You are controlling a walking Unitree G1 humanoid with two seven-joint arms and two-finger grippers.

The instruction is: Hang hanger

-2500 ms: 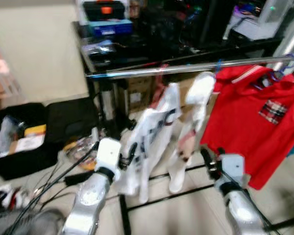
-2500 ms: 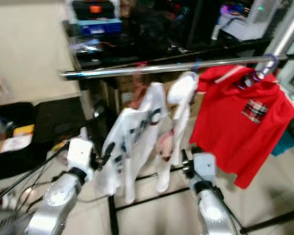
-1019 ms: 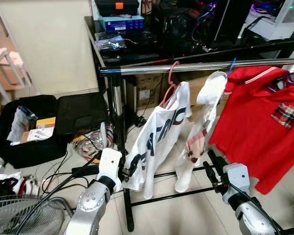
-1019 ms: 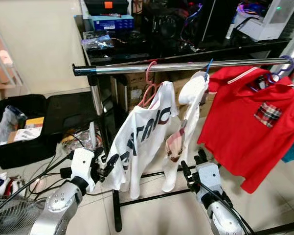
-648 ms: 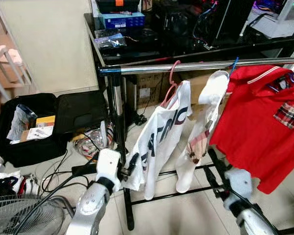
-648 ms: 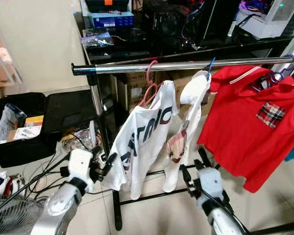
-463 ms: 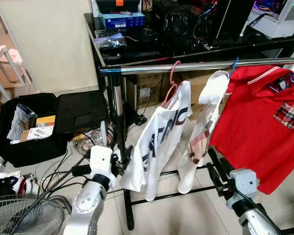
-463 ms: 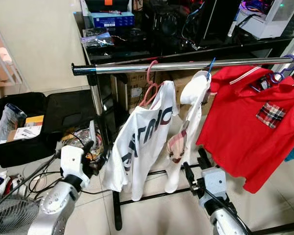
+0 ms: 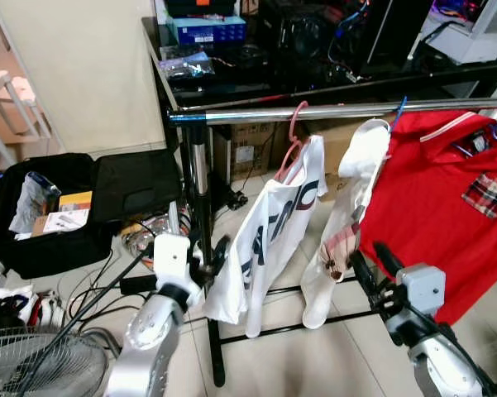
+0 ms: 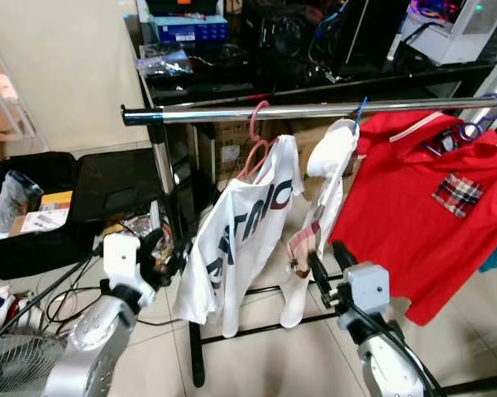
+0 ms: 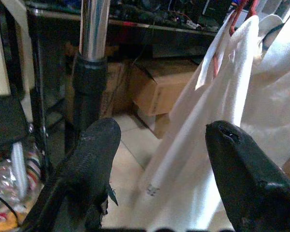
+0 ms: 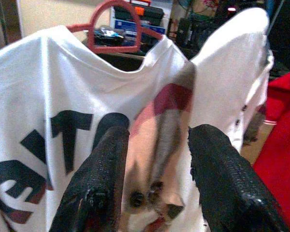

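Pink hanger [image 9: 291, 141] carrying white T-shirt [image 9: 265, 240] hangs on steel rail [image 9: 331, 112]. Left gripper [image 9: 212, 256], fingers spread and empty, sits beside the shirt's hem; right gripper [image 9: 372, 265], likewise spread, sits to the shirt's right.

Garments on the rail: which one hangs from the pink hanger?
The white T-shirt with dark lettering, nearest the rail's post end. Its pink hanger hooks over the rail; the red shirt hangs at the other end.
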